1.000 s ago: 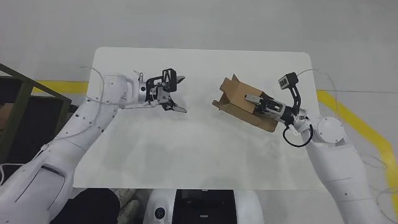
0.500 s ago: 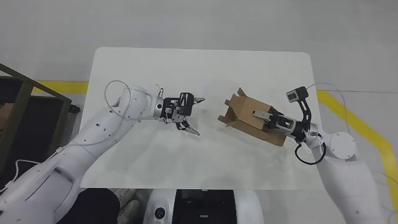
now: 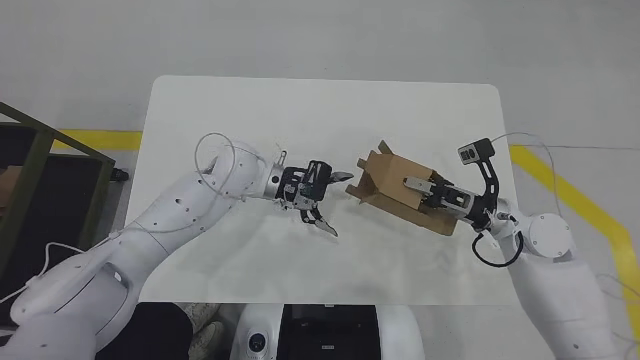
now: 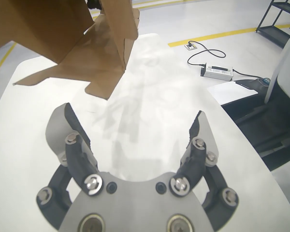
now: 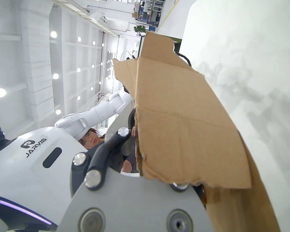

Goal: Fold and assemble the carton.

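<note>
Since one second ago, the left gripper (image 3: 338,202) has been carried from left of centre in the top view toward the centre. It is now placed just beside the open end of the carton (image 3: 405,188), without touching it. Its jaws are spread wide and nothing is held between them. The carton is found right of centre, kept tilted over the table (image 3: 200,110) by the right gripper (image 3: 428,190), which is closed on one side wall. Loose flaps (image 4: 70,73) hang at the open end. For a good fold, it is judged that one flap should be pushed inward squarely along its crease while the carton is kept steady. Nothing is seen between the left gripper and the carton. On the floor, at the right of the left wrist view, a power brick (image 4: 217,71) with its cable is lying, and a dark rack (image 4: 280,22) is standing in the upper right corner. Neither is in the way.
</note>
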Tool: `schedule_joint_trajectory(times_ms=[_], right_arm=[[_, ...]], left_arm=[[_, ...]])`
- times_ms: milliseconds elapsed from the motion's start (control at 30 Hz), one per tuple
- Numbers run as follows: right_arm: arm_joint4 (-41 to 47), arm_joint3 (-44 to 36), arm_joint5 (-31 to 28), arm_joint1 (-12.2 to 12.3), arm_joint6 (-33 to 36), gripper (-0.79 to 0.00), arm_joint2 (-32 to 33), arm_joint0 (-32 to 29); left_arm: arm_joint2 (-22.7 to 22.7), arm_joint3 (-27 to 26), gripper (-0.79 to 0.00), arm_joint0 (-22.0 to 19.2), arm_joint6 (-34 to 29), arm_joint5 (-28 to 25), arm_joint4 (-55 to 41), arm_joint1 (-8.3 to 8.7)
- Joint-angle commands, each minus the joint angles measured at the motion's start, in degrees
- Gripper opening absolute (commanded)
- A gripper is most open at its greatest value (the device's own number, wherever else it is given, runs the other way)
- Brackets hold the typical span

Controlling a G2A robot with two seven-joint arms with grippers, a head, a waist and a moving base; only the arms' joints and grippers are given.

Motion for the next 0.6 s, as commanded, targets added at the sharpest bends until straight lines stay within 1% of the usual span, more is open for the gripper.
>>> schedule_joint_trajectory(times_ms=[0, 167, 300, 400, 567], right_arm=[[0.16, 0.29, 0.04, -0.03, 0.03, -0.785, -0.32, 0.32], [0.33, 0.44, -0.11, -0.13, -0.03, -0.785, -1.29, 0.84], [0.17, 0.76, -0.07, -0.14, -0.18, -0.785, -1.69, 1.03], [-0.04, 1.04, 0.0, -0.14, -0.37, -0.785, -1.92, 1.18], [-0.5, 1.19, -0.26, -0.18, -0.7, -0.785, -2.53, 1.33]], left_arm=[[0.57, 0.12, 0.0, -0.37, 0.96, 0.0, 0.33, 0.02], [3.78, 0.64, 0.0, -2.05, 2.12, 0.0, 0.53, -0.24], [6.1, 0.46, 0.0, -3.69, 4.65, 0.0, 0.55, -0.39], [6.87, 0.21, 0.0, -4.55, 6.22, 0.0, 0.87, -0.27], [7.01, -0.6, 0.0, -5.32, 6.22, 0.0, 0.03, 0.18]])
